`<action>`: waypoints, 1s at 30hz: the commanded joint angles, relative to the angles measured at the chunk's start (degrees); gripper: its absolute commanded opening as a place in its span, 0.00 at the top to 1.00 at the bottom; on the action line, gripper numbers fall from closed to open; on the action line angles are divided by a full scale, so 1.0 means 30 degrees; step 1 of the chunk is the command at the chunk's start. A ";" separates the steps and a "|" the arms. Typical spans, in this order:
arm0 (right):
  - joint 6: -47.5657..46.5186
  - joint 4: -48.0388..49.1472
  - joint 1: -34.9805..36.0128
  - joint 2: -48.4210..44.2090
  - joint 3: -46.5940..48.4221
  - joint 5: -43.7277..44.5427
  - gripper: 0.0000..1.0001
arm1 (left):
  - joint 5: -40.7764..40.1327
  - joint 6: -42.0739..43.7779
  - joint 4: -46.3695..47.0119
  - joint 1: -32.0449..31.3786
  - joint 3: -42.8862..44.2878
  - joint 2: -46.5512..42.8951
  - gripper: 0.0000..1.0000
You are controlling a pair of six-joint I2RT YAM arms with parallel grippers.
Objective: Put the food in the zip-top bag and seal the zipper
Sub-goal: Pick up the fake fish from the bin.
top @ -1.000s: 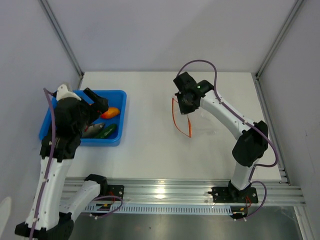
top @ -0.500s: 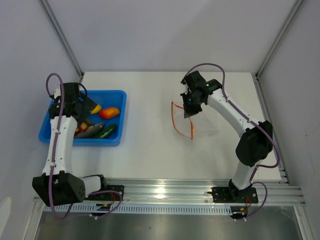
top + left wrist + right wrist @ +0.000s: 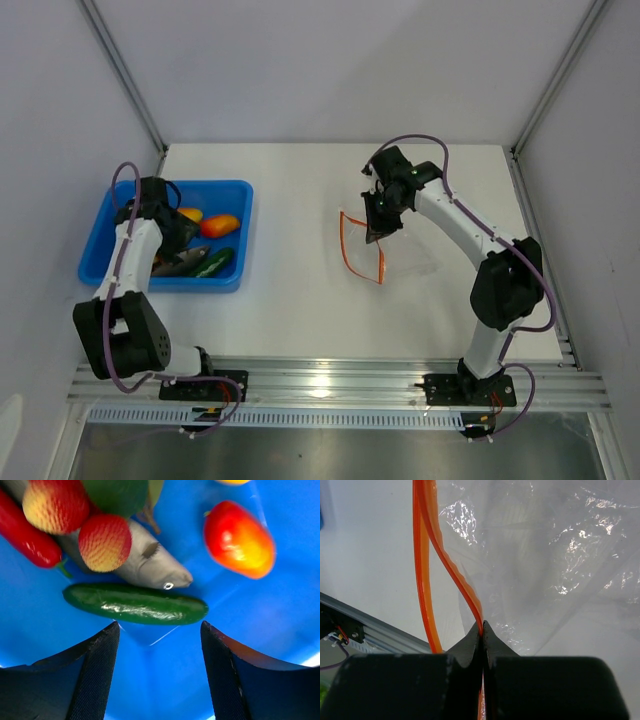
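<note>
The clear zip-top bag (image 3: 400, 250) lies right of the table's middle, its mouth open to the left. My right gripper (image 3: 378, 222) is shut on one side of the red-orange zipper (image 3: 451, 570); the other side of the strip hangs apart from it. The food sits in the blue tray (image 3: 232, 190): a red-orange mango (image 3: 239, 539), a slim green cucumber (image 3: 135, 604), two small red-yellow pieces (image 3: 105, 542), a red pepper (image 3: 25, 536). My left gripper (image 3: 159, 630) is open and empty above the food in the tray.
A grey toy fish (image 3: 152, 567) lies among the food in the tray. Metal frame posts (image 3: 125, 70) rise at the back corners. The rail (image 3: 330, 380) runs along the table's near edge.
My left arm has swung down toward the tray, over the food. My right gripper has shifted slightly with the bag's zipper edge; the bag's mouth stands wider open.
</note>
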 commanded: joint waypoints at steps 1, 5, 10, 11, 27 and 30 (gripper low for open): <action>0.0001 0.0407 -0.0194 0.0105 -0.0107 -0.0677 1.00 | -0.0081 -0.2262 -0.0753 -0.0259 -0.0116 0.0557 0.31; -0.0028 0.0466 -0.0282 0.0076 -0.0196 -0.0765 1.00 | -0.0197 -0.3612 -0.0549 -0.0844 0.0232 0.1729 0.28; -0.0058 0.0524 -0.0282 0.0018 -0.0136 -0.0737 1.00 | -0.0288 -0.4902 -0.0638 -0.0963 0.1902 0.3517 0.25; -0.0087 0.0495 -0.0253 -0.0012 -0.0166 -0.0678 1.00 | -0.0287 -0.5078 -0.0551 -0.0963 0.2078 0.3896 0.25; -0.0263 0.0612 -0.0165 -0.0510 -0.0459 -0.0238 1.00 | -0.2248 -0.6895 -0.1663 -0.0787 0.2814 0.6156 0.24; -0.0321 0.0641 -0.0077 -0.0510 -0.0488 -0.0092 1.00 | -0.2454 -0.7275 -0.1517 -0.0700 0.2579 0.6331 0.24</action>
